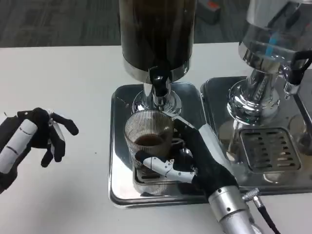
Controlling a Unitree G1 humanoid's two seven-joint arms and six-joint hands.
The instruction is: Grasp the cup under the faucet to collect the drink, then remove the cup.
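A ribbed clear glass cup (147, 138) stands just below centre on the drip grate of a shiny steel tray (119, 146), directly beneath the black-handled faucet (158, 80) of a tall dispenser (157, 34) at twelve o'clock, whose clear tank holds a very dark liquid. The cup holds a shallow layer of dark brown drink at its bottom, and most of the glass above it is unfilled. The right hand (195, 156) reaches in from five o'clock and is closing on the cup, its fingers (156, 163) curving around the lower front of the glass and the rest of the hand against the cup's three o'clock side. The left hand (36, 136) hovers over the white table (63, 87) at nine o'clock, well apart from the tray, its fingers loosely curled and spread with nothing in them. At two to three o'clock a second dispenser (273, 44) with a clear, pale tank stands on its own steel tray (219, 92) with a slotted grate (268, 148)
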